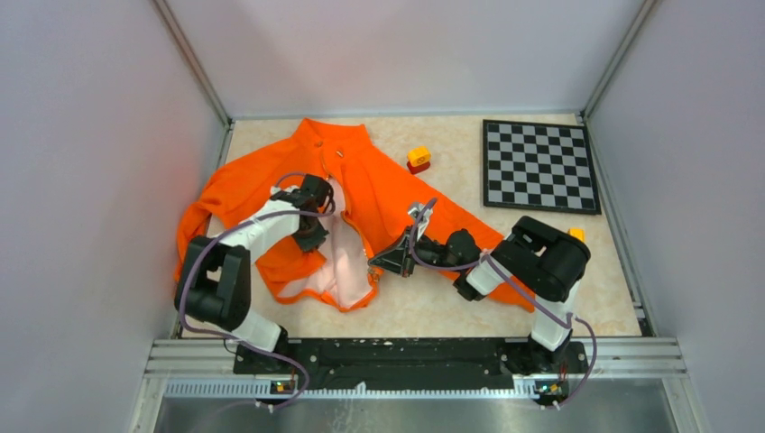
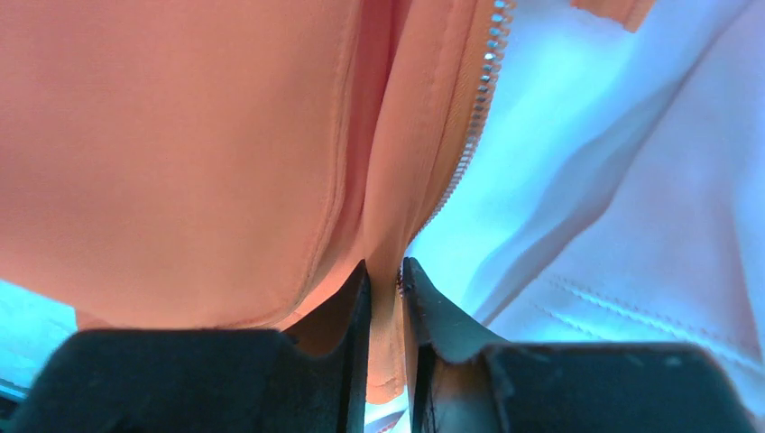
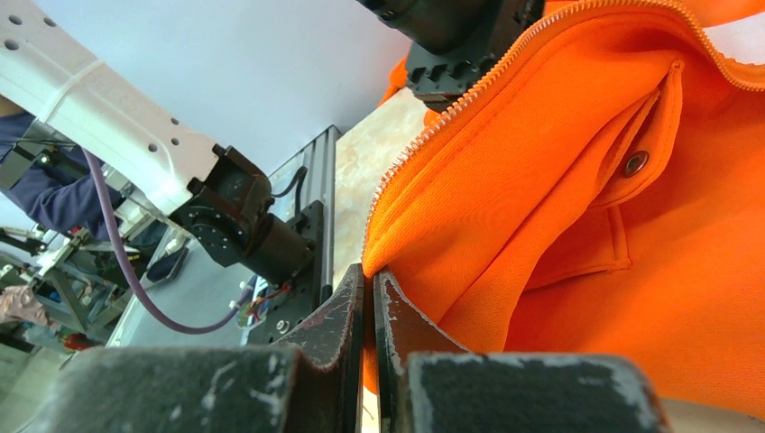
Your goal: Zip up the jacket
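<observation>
Note your left pincer [image 2: 386,271] and right pincer [image 3: 370,275] each clamped on one zipper edge of the jacket [image 1: 388,185], the gap lying between.

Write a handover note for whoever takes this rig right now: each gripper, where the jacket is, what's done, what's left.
Left gripper: shut on the jacket, pinching one front edge beside the zipper teeth.
Right gripper: shut on the opposite front edge, near the lower end of its teeth.
Jacket: on the table's left half, collar at the far side, front open with the pale lining showing.
Done: both front edges gripped.
Left: bring the edges together, engage the slider and zip up. No view shows the slider.
A chessboard and a small yellow-and-red block sit to the jacket's right.
</observation>
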{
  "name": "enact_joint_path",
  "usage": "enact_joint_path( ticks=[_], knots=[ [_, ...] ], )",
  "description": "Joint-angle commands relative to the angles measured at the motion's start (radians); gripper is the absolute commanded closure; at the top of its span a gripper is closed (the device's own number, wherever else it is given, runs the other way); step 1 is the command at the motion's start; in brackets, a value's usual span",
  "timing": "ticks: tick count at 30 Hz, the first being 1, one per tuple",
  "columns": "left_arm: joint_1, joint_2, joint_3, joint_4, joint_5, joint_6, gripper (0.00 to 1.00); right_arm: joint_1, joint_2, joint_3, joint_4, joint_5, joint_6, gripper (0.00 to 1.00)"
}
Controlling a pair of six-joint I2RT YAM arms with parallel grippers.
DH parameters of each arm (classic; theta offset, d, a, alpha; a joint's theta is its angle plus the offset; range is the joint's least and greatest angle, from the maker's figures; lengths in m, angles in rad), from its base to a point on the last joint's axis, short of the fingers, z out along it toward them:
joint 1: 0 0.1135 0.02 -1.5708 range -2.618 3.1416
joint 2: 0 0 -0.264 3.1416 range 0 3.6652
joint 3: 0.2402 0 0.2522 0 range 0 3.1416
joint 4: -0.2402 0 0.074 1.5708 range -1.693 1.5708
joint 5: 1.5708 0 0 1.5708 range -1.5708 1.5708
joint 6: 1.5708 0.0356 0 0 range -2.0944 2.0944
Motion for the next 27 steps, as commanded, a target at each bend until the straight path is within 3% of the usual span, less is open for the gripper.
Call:
enact_joint_path(
  ticks=[1, 9, 16, 23, 27],
  knots=[
    [-0.001, -0.117, -0.039, 0.038, -0.015, 0.033, 0.79, -0.002, 0.005, 0.027, 0.221, -0.020, 0.005, 1.00],
    [0.000, -0.285, -0.137, 0.172, 0.064, 0.179, 1.00, -0.002, 0.018, 0.030, 0.220, -0.004, 0.019, 1.00],
    [-0.001, -0.598, -0.340, 0.415, 0.188, 0.395, 1.00, 0.009, 0.063, 0.078, 0.220, -0.016, 0.125, 1.00],
    [-0.001, -0.922, -0.538, 0.660, 0.395, 0.508, 1.00, 0.034, 0.147, 0.162, 0.220, 0.014, 0.206, 1.00],
    [-0.001, -1.023, -0.604, 0.724, 0.463, 0.544, 1.00, 0.042, 0.202, 0.232, 0.222, 0.020, 0.292, 1.00]
  ],
)
